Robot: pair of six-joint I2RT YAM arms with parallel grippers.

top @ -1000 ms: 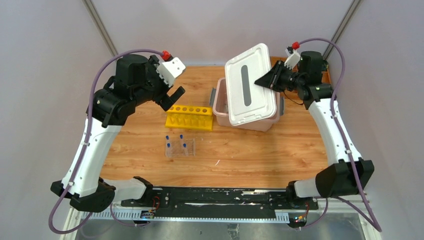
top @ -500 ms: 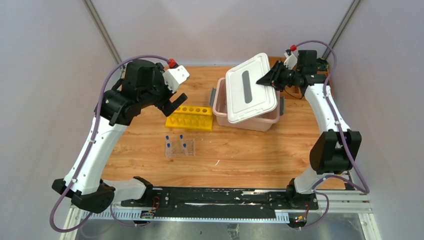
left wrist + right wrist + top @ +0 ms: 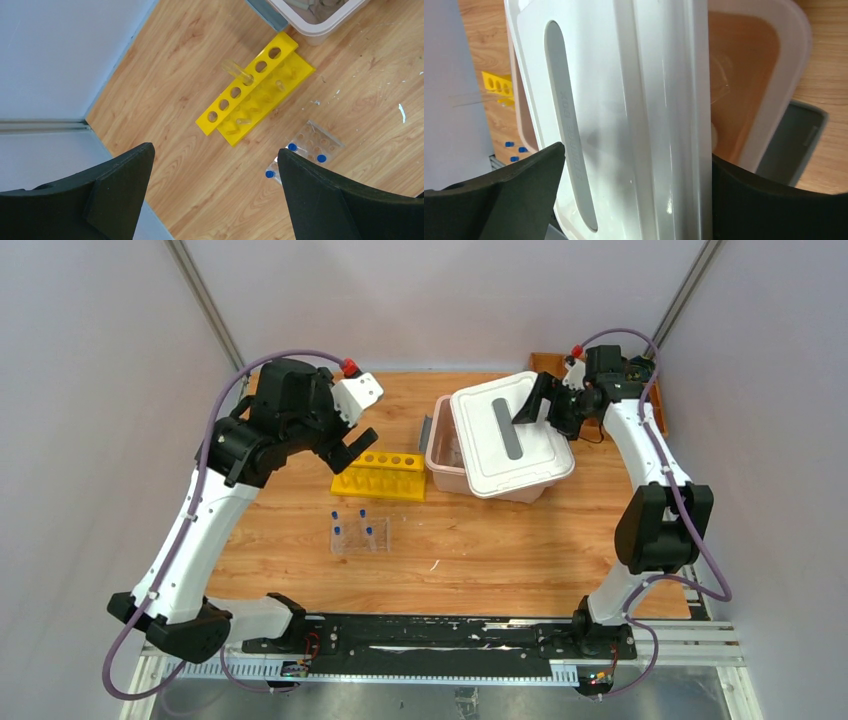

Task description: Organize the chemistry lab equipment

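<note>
The small tubes (image 3: pixel 358 523) in the clear rack (image 3: pixel 359 537) look light and slippery, so the spread-open left hand (image 3: pixel 349 445) should pinch one just under its blue cap.

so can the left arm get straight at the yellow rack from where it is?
Probably yes. The left gripper hangs open well above the yellow rack, and nothing lies between them; one clear tube stands in the rack.

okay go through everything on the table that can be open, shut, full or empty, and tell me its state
Pink tub: partly uncovered at its left end.
White lid: lying askew on the tub.
Yellow rack: one clear tube in a hole, other holes empty.
Clear tube rack: holds blue-capped tubes.
Left gripper: open, empty.
Right gripper: open around the lid.
</note>
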